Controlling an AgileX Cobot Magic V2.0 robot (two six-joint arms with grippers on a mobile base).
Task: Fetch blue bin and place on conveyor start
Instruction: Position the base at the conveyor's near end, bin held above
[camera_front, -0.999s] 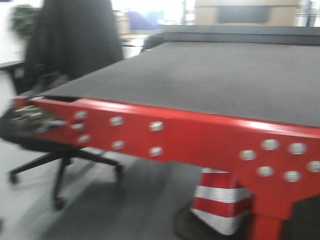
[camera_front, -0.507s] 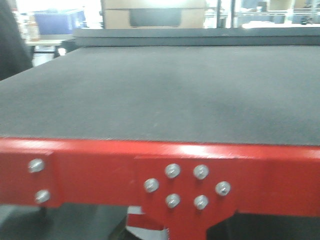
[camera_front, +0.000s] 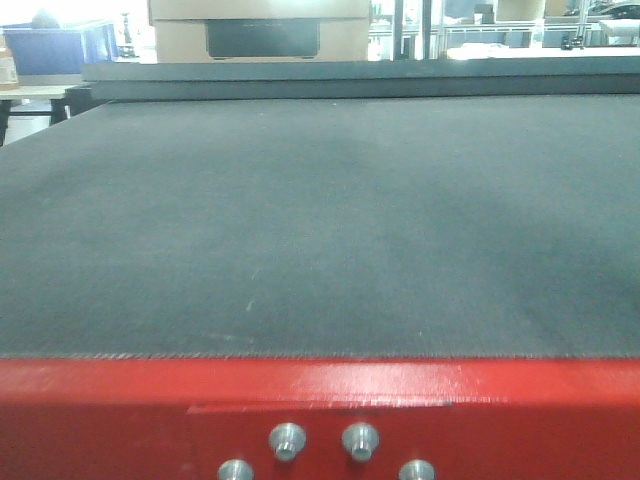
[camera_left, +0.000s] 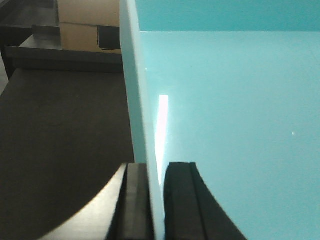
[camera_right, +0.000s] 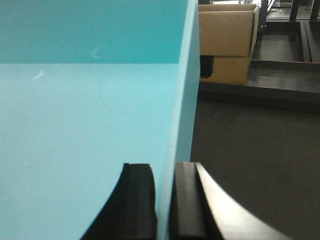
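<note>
The blue bin (camera_left: 230, 100), a smooth light cyan tub, fills most of the left wrist view; my left gripper (camera_left: 156, 200) is shut on its left wall, one finger outside and one inside. In the right wrist view the same blue bin (camera_right: 85, 130) takes up the left side, and my right gripper (camera_right: 165, 200) is shut on its right wall. Dark belt shows beneath and beside the tub in both wrist views. The conveyor start (camera_front: 320, 400) faces me in the front view: a red bolted frame edge with the wide dark grey belt (camera_front: 320, 220) behind it. Neither bin nor grippers appear there.
A cardboard box (camera_front: 260, 30) stands beyond the belt's far end, also seen as a cardboard box (camera_right: 225, 40) in the right wrist view. A dark blue bin (camera_front: 55, 50) sits on a table at the far left. Metal shelving (camera_front: 500, 25) lies behind.
The front view has swung from the conveyor's left corner, with an office chair and a striped cone, to square on its end and closer; the red frame now sits low.
</note>
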